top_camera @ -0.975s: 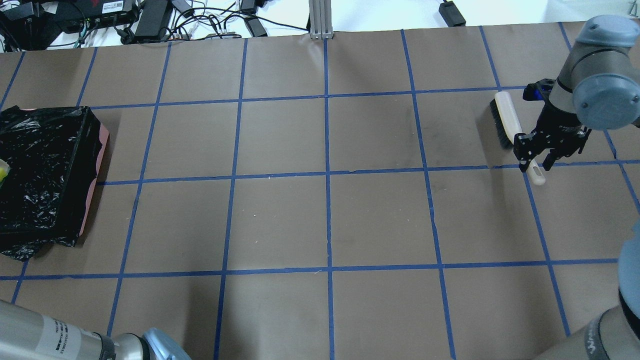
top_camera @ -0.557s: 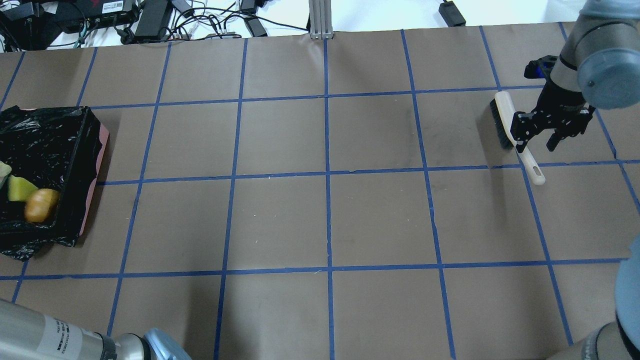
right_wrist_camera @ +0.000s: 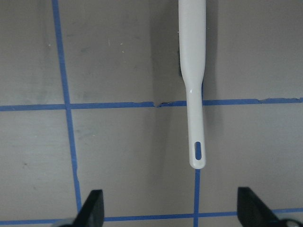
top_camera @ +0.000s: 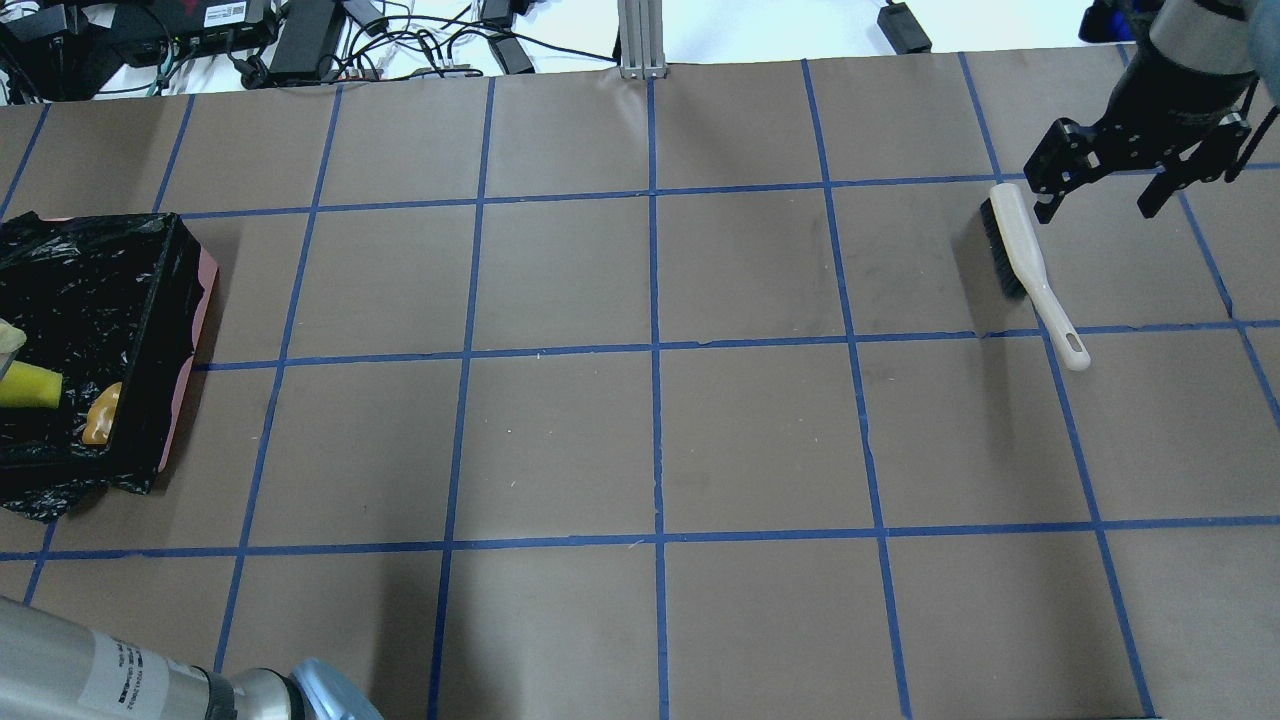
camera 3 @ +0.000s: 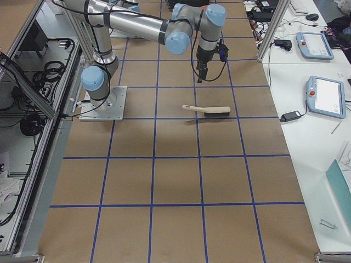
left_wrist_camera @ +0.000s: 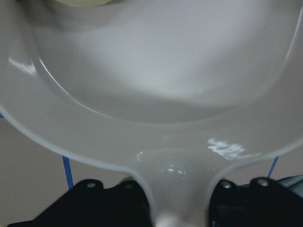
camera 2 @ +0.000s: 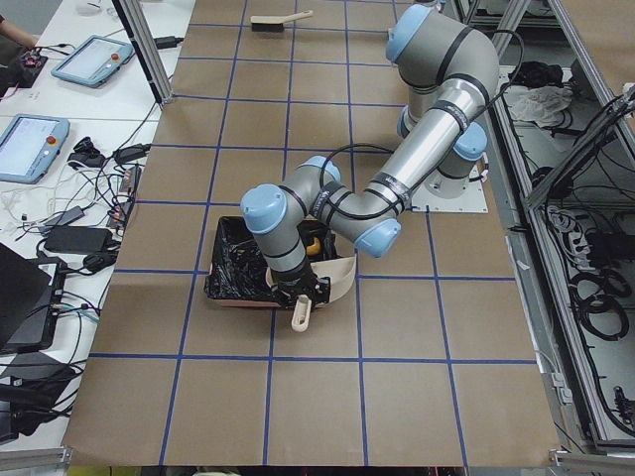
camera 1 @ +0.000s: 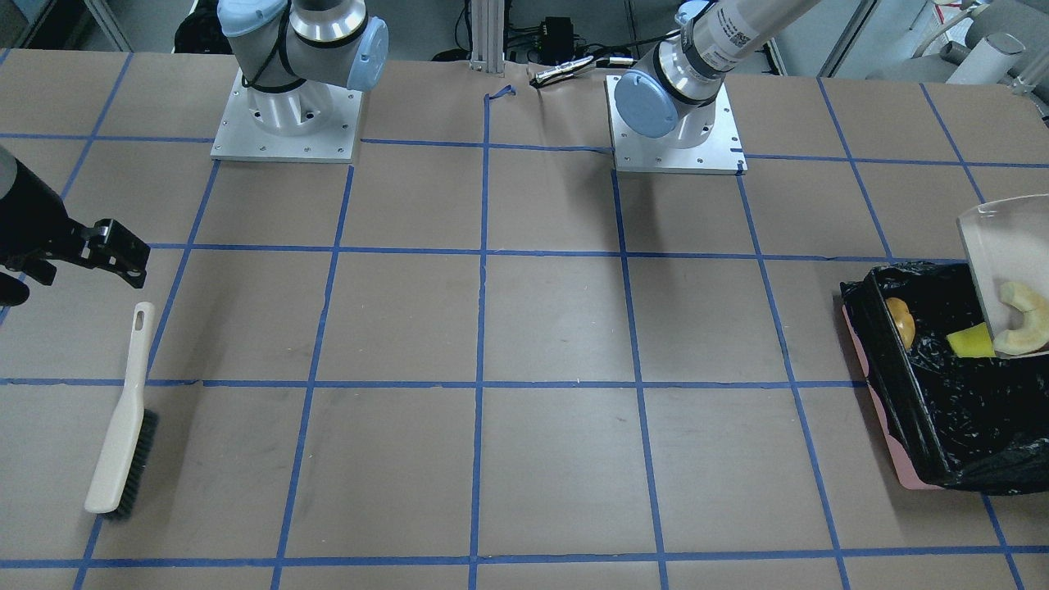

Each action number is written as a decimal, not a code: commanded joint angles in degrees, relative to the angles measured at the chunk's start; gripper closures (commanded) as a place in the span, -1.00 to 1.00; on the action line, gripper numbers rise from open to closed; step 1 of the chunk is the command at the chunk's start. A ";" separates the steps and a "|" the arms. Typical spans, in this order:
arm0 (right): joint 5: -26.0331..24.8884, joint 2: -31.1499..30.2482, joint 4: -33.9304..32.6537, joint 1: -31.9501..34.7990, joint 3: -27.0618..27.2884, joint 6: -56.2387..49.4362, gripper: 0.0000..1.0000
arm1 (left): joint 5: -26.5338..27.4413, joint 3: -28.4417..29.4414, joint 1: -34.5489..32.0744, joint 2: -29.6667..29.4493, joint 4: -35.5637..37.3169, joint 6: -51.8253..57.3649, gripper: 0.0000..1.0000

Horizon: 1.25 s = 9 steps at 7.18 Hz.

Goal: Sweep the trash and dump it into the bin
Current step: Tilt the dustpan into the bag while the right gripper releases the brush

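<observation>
No word or number can be read for certain in any view. A white sticker (top_camera: pixel 224 13) on a black box (top_camera: pixel 180 22) among the cables beyond the worktop's (top_camera: pixel 650 440) far edge carries dark print and a small square code, all too fine to read. The left arm's silver tube (top_camera: pixel 50 655) bears a white label (top_camera: pixel 116 681) with rows of tiny print. The front-facing view shows that label (camera 1: pixel 732 23) with what may be a square code. The pendant screens (camera 2: pixel 27 149) (camera 3: pixel 327 94) on the side desks show pale panels, their writing illegible.
</observation>
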 commanded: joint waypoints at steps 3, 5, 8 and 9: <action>1.44 -3.01 5.23 15.48 -5.60 24.66 -1.00 | 4.85 0.06 -2.07 1.06 4.91 0.15 1.00; 2.23 -5.47 4.96 16.02 -4.12 24.77 -1.00 | 6.86 0.06 -4.25 1.32 7.81 0.58 1.00; 2.31 -6.27 4.79 16.02 -3.76 24.77 -1.00 | 6.88 -0.56 -4.53 1.94 7.75 1.81 1.00; 2.32 -6.36 4.79 16.02 -3.76 24.77 -1.00 | 6.97 -0.65 -4.62 2.11 7.66 2.86 1.00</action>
